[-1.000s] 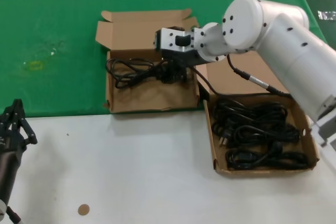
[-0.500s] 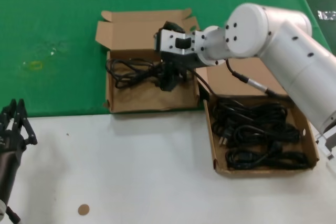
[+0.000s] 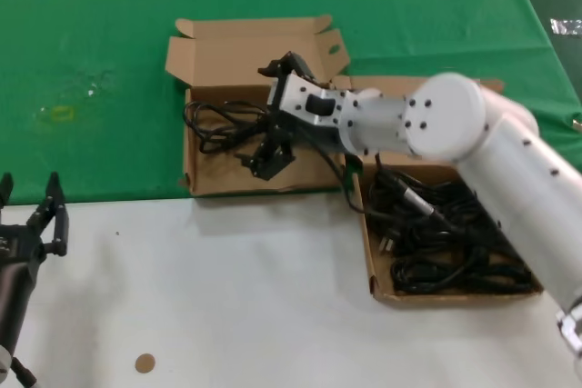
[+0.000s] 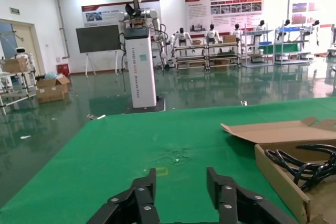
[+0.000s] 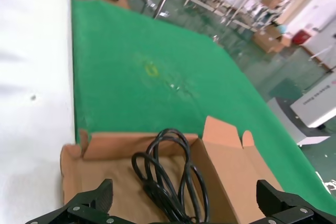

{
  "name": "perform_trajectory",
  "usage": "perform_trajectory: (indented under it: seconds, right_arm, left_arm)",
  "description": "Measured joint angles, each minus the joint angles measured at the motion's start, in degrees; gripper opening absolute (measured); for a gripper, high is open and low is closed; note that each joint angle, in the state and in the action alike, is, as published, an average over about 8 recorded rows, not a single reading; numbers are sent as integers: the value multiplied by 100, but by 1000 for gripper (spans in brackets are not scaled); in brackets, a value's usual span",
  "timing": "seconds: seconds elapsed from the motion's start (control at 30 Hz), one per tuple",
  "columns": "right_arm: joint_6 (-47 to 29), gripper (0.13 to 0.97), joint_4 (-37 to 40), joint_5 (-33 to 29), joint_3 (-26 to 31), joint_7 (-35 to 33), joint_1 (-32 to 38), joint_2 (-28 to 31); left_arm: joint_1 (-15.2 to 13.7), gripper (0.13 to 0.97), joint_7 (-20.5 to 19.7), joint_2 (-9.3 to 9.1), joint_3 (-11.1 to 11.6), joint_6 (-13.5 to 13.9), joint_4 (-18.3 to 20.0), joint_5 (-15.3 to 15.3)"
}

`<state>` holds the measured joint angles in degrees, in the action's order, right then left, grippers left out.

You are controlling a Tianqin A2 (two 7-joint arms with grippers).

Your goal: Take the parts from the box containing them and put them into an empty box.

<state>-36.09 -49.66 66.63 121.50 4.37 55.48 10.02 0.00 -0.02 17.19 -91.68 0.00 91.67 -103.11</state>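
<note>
The taller-walled box (image 3: 196,181) sits at the back left on the green cloth, and one coiled black cord (image 3: 221,124) lies inside it. My right gripper (image 3: 262,120) hangs over this box, open wide, its fingers apart from the cord. In the right wrist view the gripper (image 5: 184,191) straddles the cord (image 5: 168,174) on the box floor (image 5: 105,169). The shallow box (image 3: 455,295) at the right holds several more cords (image 3: 446,229). My left gripper (image 3: 32,215) waits open at the near left, shown open (image 4: 182,192) in its wrist view.
The open lid flap (image 3: 245,47) of the tall box lies folded back behind it. A green cloth (image 3: 91,88) covers the back of the table, white surface (image 3: 227,297) the front. The left wrist view shows the tall box wall (image 4: 278,174) and cord (image 4: 302,163) to one side.
The right gripper has let go of the cord, opened wide and turned its wrist over the tall box; the arm swung toward the near side. The left gripper's fingers now show farther apart.
</note>
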Motion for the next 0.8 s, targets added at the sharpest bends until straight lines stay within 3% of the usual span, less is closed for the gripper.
perform_trajectory:
  seconds: [0.27, 0.53, 0.67, 0.8]
  right_arm:
    - [482, 962, -561, 487, -400, -59, -745, 96]
    - [960, 966, -1118, 971, -793, -116, -1477, 191]
    - [1195, 966, -1392, 1209, -987, -145, -1842, 238]
    - [1438, 966, -1674, 1454, -1188, -174, -2214, 286]
  left_arm:
    - [0, 423, 0, 0, 0, 0, 0, -1]
    - [0, 646, 5, 0, 0, 0, 0, -1]
    - [0, 646, 3, 0, 0, 0, 0, -1]
    - [0, 736, 2, 0, 0, 0, 0, -1]
